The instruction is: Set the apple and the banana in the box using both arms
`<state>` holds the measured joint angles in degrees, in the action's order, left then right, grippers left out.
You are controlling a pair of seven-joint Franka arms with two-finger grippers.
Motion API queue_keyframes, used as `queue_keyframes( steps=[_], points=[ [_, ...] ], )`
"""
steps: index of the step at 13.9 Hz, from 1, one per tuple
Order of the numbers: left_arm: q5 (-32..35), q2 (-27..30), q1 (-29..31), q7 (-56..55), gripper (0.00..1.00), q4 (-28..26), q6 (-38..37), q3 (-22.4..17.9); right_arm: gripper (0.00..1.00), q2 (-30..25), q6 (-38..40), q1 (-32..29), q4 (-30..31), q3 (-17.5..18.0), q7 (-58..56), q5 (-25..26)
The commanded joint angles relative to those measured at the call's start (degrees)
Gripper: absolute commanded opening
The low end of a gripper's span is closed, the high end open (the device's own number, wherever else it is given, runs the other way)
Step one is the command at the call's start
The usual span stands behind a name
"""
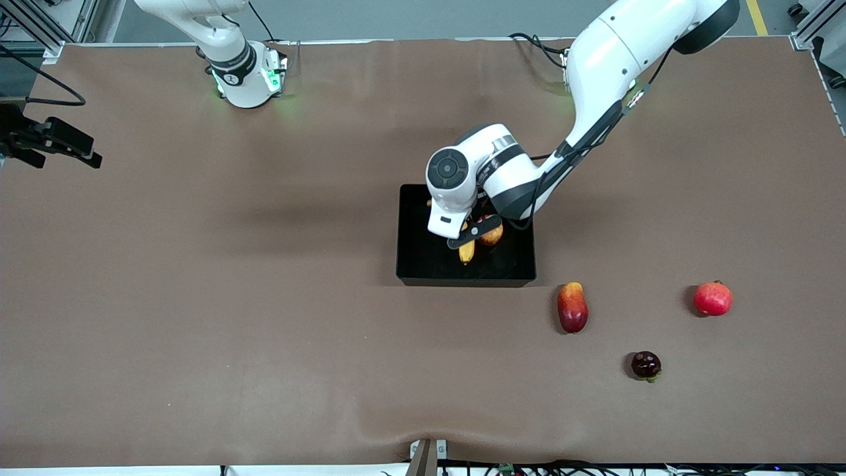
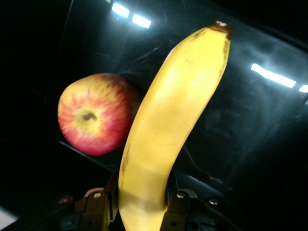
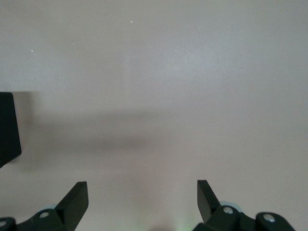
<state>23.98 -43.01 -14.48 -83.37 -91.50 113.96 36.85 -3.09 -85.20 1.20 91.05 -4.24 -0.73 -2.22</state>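
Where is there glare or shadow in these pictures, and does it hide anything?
Left wrist view: bright lamp streaks glare on the glossy box, yet the banana in the left pincer and the apple stay clear. Front view: the left arm hides most of both fruits and casts a soft shadow on the table. Right wrist view: the open right pincer over bare table with one faint shadow band.

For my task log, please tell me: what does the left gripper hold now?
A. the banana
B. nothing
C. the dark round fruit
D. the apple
A: in the left wrist view the left gripper is shut on the banana, over the box, with the apple beside it.
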Motion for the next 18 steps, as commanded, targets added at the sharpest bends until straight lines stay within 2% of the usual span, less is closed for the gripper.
queue_keyframes(
  steps=[1, 3, 4, 5, 6, 10, 12, 14, 16, 18],
  points=[
    [1.07, -4.43, -2.92, -1.27, 0.00, 5.62, 0.55, -0.64, 1.00, -0.16, 1.26, -0.06, -0.61, 0.11, -0.07, -0.15],
    [1.07, -6.29, -4.50, -1.62, 0.00, 6.42, 2.39, -2.65, 1.00, -0.16, 1.70, -0.24, -0.52, 0.11, -0.07, -0.59],
    [1.16, -6.56, -5.90, -1.54, 0.18, 6.42, 3.01, -4.14, 1.00, -0.16, 1.70, -0.32, -0.52, 0.11, -0.07, -0.59],
    [1.16, -6.65, -6.96, -0.32, 0.52, 6.42, 3.02, -5.64, 1.00, -0.07, 1.53, -0.41, -0.52, 0.02, -0.07, -0.59],
    [1.42, -6.56, -7.23, -0.22, 1.00, 6.42, 3.02, -6.52, 1.00, 0.01, 1.44, -0.50, -0.52, -0.07, -0.07, -0.59],
    [0.81, -2.97, -5.74, 1.36, 1.00, 8.78, 0.31, -6.62, 1.00, -0.07, 1.17, -0.50, -0.61, -0.07, -0.07, -0.59],
    [0.72, 1.06, -2.42, 5.73, 1.00, 12.29, -9.15, -6.10, 1.00, 0.02, 0.74, -0.50, -0.70, -0.07, -0.15, -0.51],
    [-0.42, 7.90, 2.84, 16.25, 1.00, 13.10, -12.44, -6.18, 1.00, 0.02, 0.73, -0.50, -0.78, -0.15, -0.15, -0.42],
    [-6.03, 13.98, 10.22, 26.71, 1.00, 12.75, -14.46, -6.27, 1.00, 0.02, 0.73, -0.50, -0.78, -0.15, -0.15, -0.42],
    [-6.40, 18.38, 15.42, 37.53, 1.00, 12.49, -19.02, -6.36, 1.00, 0.02, 0.73, -0.50, -0.78, -0.07, -0.24, -0.24]
  ],
)
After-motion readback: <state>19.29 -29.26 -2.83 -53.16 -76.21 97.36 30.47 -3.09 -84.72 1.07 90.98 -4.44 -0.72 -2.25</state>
